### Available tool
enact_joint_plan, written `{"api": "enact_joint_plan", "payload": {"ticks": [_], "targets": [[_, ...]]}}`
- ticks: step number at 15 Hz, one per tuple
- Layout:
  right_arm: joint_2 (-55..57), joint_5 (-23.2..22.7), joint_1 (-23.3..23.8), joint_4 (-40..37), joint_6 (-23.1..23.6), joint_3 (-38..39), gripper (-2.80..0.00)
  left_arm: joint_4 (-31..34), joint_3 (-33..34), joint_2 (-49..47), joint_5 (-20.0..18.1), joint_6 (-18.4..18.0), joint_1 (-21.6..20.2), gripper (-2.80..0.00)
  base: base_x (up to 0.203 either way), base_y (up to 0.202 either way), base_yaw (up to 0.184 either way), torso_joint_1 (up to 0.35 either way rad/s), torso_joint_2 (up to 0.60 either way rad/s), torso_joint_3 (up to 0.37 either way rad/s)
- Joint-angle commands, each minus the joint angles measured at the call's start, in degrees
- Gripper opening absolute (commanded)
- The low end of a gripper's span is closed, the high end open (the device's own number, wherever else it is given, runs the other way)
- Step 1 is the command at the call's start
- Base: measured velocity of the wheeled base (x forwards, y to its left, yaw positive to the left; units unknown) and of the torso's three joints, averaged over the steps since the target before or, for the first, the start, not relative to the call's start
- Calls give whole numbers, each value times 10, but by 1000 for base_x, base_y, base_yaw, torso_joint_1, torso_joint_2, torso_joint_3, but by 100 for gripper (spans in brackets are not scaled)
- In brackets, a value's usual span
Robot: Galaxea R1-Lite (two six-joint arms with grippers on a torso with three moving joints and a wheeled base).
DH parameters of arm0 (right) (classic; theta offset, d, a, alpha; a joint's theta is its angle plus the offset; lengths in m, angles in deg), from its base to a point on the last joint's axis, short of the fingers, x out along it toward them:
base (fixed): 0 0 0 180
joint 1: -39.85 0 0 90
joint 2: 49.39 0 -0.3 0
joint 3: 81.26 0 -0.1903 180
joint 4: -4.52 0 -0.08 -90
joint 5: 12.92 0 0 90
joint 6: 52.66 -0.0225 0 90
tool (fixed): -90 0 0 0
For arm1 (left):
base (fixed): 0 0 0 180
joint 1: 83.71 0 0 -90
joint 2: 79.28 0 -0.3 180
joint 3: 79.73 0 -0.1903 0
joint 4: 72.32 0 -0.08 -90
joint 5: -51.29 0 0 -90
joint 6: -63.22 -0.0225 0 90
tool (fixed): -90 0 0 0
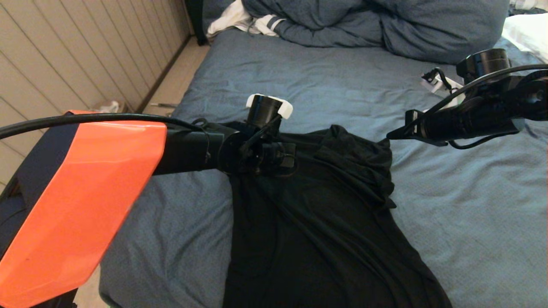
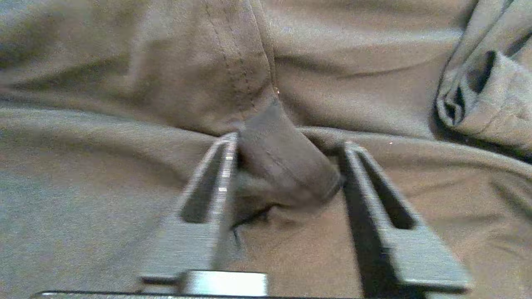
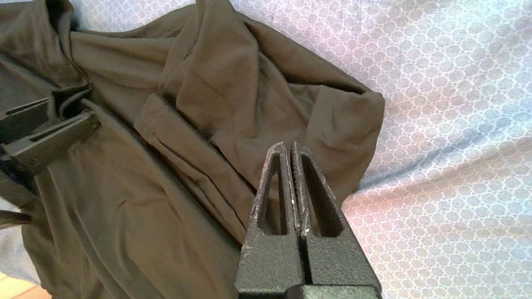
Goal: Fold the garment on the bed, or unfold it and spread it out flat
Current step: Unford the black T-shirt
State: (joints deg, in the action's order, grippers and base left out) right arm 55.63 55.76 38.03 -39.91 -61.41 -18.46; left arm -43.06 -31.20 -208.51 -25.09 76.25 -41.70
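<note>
The garment (image 1: 317, 222), a black T-shirt with its plain side up, lies wrinkled on the slate-blue bed (image 1: 321, 77) and runs toward the near edge. My left gripper (image 1: 289, 159) is down at the shirt's upper left part. In the left wrist view its fingers (image 2: 208, 195) stand apart with a rolled fold of hem (image 2: 286, 166) between them. My right gripper (image 1: 390, 136) hovers at the shirt's bunched upper right corner (image 3: 341, 120), shut with nothing in it (image 3: 289, 146). The left gripper (image 3: 54, 128) also shows in the right wrist view, on the cloth.
A bulky blue-grey duvet (image 1: 385, 25) is heaped at the head of the bed, with a white striped cloth (image 1: 239, 19) beside it and a white pillow (image 1: 528, 32) at the far right. A panelled wall (image 1: 64, 51) and a strip of floor (image 1: 180, 77) run along the bed's left side.
</note>
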Motion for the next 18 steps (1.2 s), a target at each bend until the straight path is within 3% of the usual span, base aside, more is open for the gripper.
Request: {"api": "enact_joint_plan", "payload": {"ticks": [1, 7, 10, 14, 18], "targets": [[3, -1, 0, -1, -1, 0, -280, 1, 0, 7, 1, 2, -1, -280, 0, 0, 0, 0, 0, 0], [4, -1, -1, -1, -1, 2, -280, 0, 5, 35, 22, 27, -29, -280, 0, 0, 0, 0, 0, 0], [3, -2, -3, -1, -2, 4, -280, 0, 28, 93, 22, 39, -100, -280, 0, 0, 0, 0, 0, 0], [1, -2, -2, -1, -1, 3, -280, -32, 170, 195, -4, 42, -226, -280, 0, 0, 0, 0, 0, 0], [2, -2, -11, -1, -1, 9, -280, -127, 349, 267, -23, 41, -286, -280, 0, 0, 0, 0, 0, 0]]}}
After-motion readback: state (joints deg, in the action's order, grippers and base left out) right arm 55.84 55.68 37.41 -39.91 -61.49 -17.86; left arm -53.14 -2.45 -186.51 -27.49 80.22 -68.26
